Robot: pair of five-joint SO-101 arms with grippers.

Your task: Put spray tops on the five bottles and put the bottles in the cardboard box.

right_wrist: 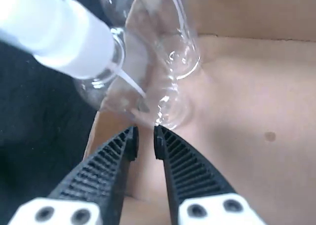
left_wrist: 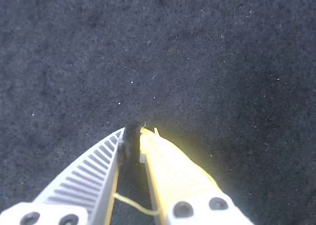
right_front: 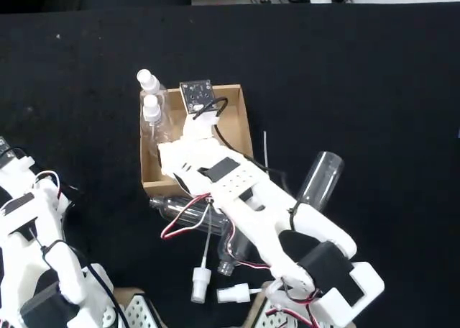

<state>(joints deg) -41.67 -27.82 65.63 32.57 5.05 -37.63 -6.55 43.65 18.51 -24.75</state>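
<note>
right arm stretched from the near edge across to the cardboard box (right_front: 231, 116), wrist tipped down into it. right gripper (right_wrist: 144, 135) hangs over the box floor just beside two capped bottles (right_front: 152, 112) standing at the box's side wall; jaws all but closed, a thin gap, nothing between them. left arm (right_front: 36, 227) folded low at my near corner, left gripper (left_wrist: 132, 132) aimed at bare worktop (left_wrist: 222, 62), jaws closed and empty. uncapped bottles lie outside the box: one (right_front: 320, 180) beyond the right arm, one (right_front: 183, 209) by the box's near wall, a third (right_front: 231, 252) partly under the arm. two loose spray tops (right_front: 200, 278) nearby.
</note>
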